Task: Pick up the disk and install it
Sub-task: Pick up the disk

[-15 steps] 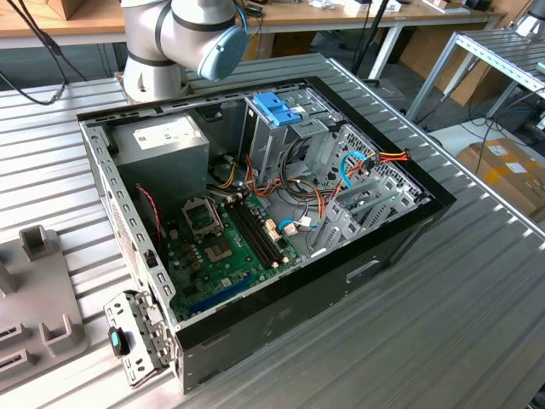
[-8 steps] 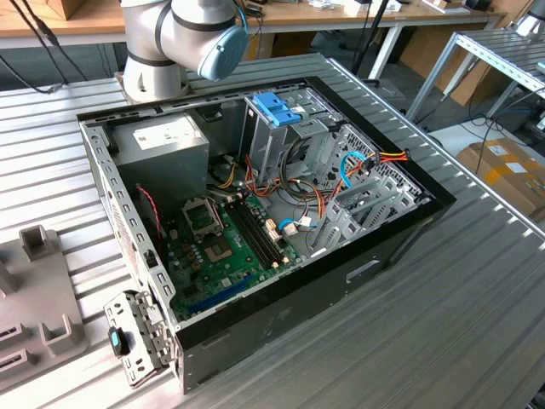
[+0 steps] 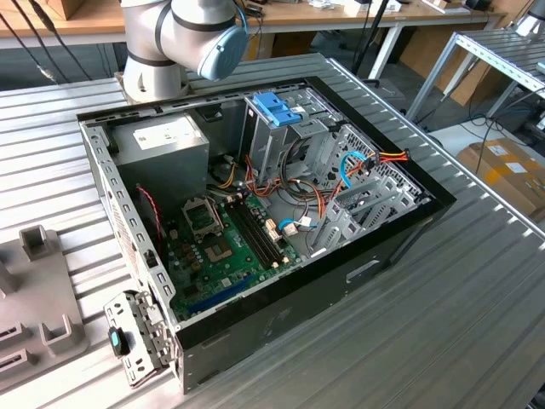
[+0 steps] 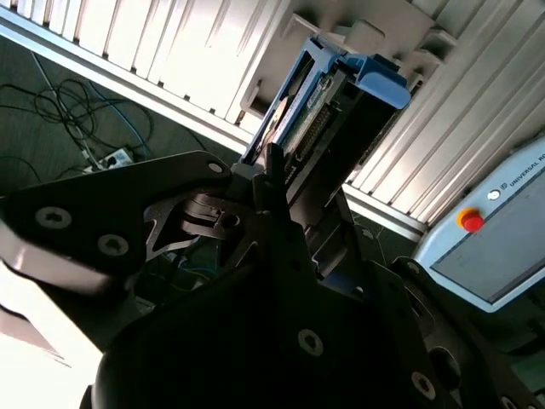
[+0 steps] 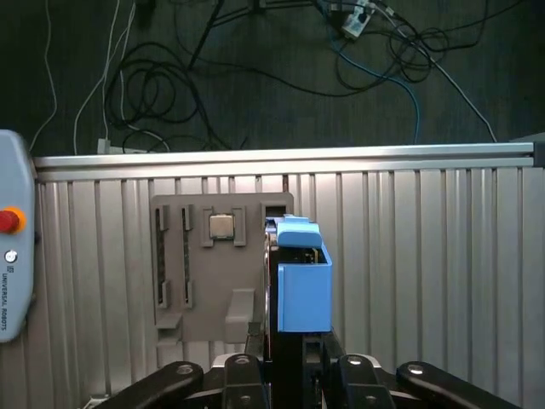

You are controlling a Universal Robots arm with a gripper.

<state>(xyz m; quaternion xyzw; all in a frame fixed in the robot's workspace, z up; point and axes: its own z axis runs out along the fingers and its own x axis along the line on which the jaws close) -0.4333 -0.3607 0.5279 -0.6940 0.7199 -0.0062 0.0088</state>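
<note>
I'm holding the disk edge-on, jaws clenching across its flat faces, high above the grey parts fixture on the ribbed worktop. It's hanging clear of the fixture. I'm judging it stiff, dense and shock-sensitive. The blue side rails are looking flexy, so I'm gripping the metal body and avoiding the connector edge.

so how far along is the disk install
Early. Done: the grasp, apparently; in the second wrist view the fingers look closed on the disk. In hand: the disk, over the grey fixture in the first wrist view; lifted clear. Left: the install into the open computer case in the exterior view.
</note>
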